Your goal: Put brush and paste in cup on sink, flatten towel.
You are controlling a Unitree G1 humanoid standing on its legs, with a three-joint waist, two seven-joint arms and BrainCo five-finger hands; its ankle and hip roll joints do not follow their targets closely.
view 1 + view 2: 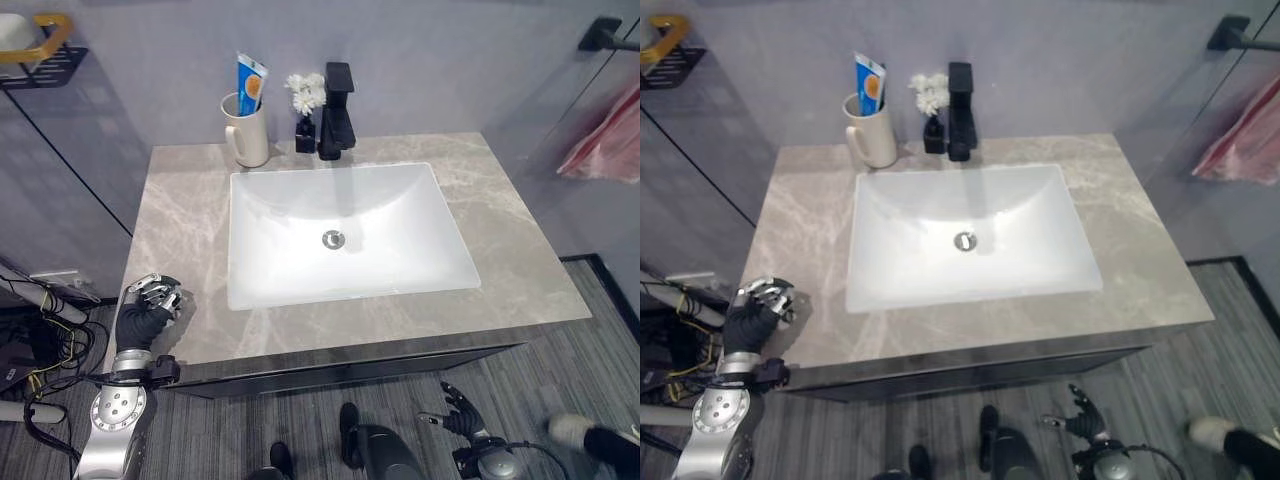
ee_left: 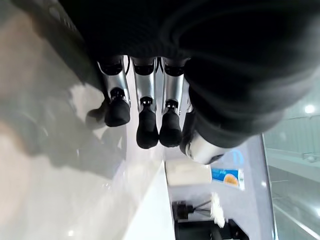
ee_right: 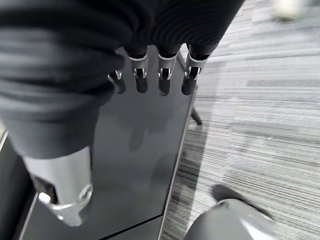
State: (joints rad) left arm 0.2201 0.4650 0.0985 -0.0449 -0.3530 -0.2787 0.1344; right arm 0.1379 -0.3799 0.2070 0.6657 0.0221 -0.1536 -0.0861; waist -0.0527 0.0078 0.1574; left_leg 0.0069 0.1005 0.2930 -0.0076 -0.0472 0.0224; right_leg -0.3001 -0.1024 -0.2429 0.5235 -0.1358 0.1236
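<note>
A cream cup (image 1: 247, 130) stands at the back left of the grey marble counter (image 1: 180, 210), with a blue and orange toothpaste tube (image 1: 252, 82) upright in it. I cannot make out a brush. A red towel (image 1: 605, 140) hangs from a dark rail on the right wall. My left hand (image 1: 150, 305) hovers over the counter's front left corner, fingers (image 2: 147, 125) curled closed and holding nothing. Cup (image 2: 187, 173) and tube (image 2: 227, 177) lie far past those fingers. My right hand (image 1: 455, 410) hangs low in front of the cabinet, fingers (image 3: 162, 75) straight and holding nothing.
A white sink basin (image 1: 250, 200) fills the counter's middle. Behind it stand a black faucet (image 1: 337, 110) and a small black vase of white flowers (image 1: 306, 95). A wire shelf (image 1: 40, 50) hangs on the left wall. A person's shoe (image 1: 575, 430) rests on the floor at lower right.
</note>
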